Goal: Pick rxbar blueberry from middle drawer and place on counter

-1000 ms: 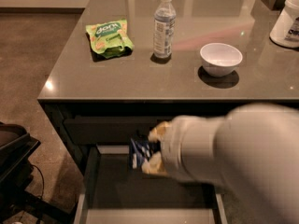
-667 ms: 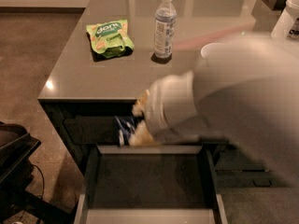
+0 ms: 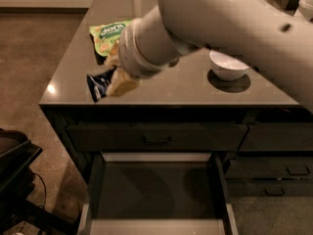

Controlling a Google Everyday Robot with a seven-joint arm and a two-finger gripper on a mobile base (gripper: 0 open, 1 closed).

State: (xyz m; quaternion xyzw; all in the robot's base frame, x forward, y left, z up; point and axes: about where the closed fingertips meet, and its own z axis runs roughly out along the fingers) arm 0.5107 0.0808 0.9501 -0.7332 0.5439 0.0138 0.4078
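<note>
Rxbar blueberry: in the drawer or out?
Out: the hand holds the rxbar blueberry over the counter; the open middle drawer shows bare floor.

The one camera sits high on the near side, looking down and forward over the counter (image 3: 171,89), with the open drawer (image 3: 156,192) below. The arm (image 3: 220,23) crosses close in front from the upper right, its hand (image 3: 114,73) gripping a snack bar (image 3: 99,84) above the counter's near left part
</note>
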